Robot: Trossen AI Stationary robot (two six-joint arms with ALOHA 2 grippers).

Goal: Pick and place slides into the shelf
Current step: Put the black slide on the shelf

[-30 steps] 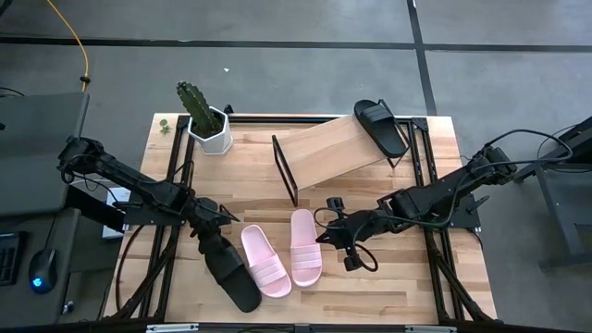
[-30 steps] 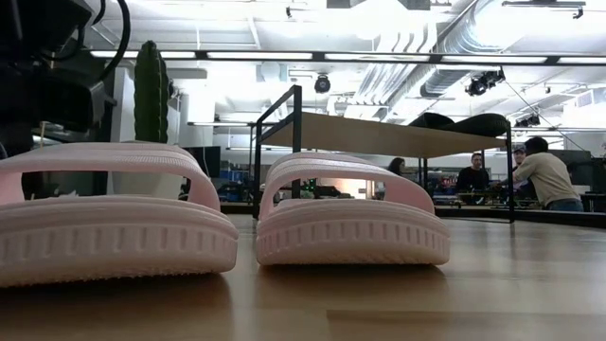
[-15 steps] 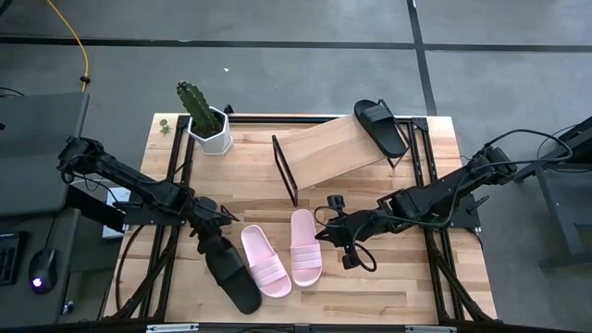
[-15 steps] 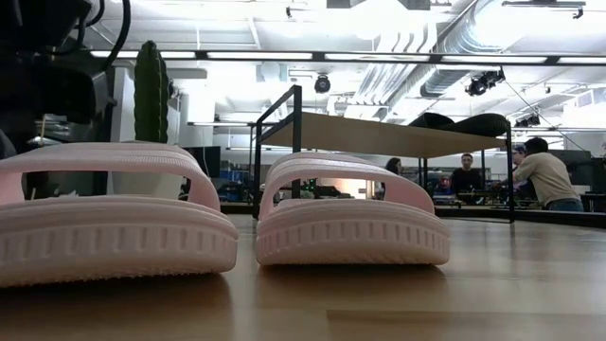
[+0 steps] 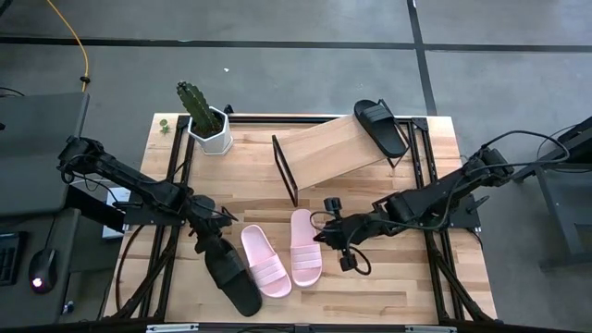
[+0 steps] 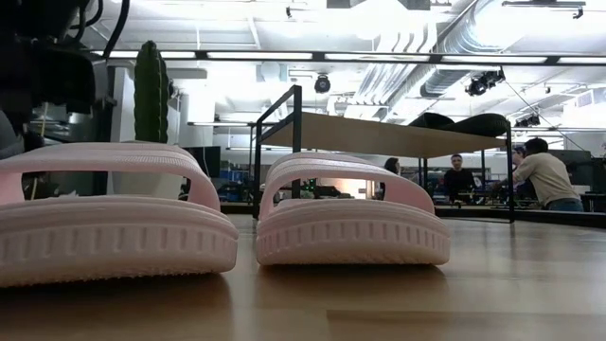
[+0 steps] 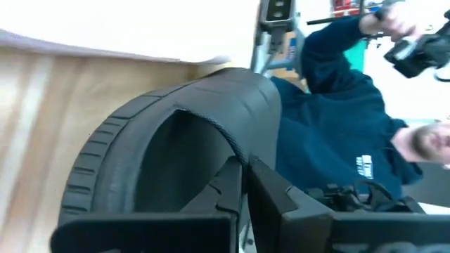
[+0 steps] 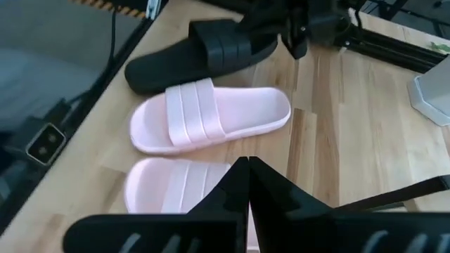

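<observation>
One black slide (image 5: 380,125) already lies on the shelf (image 5: 333,150), at its far right end. Taking the shelf as the landmark, the other three slides lie on the tabletop (image 5: 407,277) in front of it: two pink ones side by side, and the second black slide (image 5: 229,275) farthest out to the left of the group.

The left tool (image 5: 211,233) sits right at the strap end of that black slide. In the left wrist view its fingers (image 7: 232,184) are pinched together on the edge of the strap, so I'd say it is grasping the slide, though whether the sole has left the tabletop I cannot tell.

What the coming move turns on, as I judge it: the black slide's long axis runs diagonally, its free end pointing away from the shelf, and the shelf stands up and to the right of it, past the pink pair. The left arm is clearly the nearer one.

The right tool (image 5: 326,233) hangs just beside the right pink slide (image 5: 306,246), on the side nearer the shelf's front, its fingers pressed together on nothing.
</observation>
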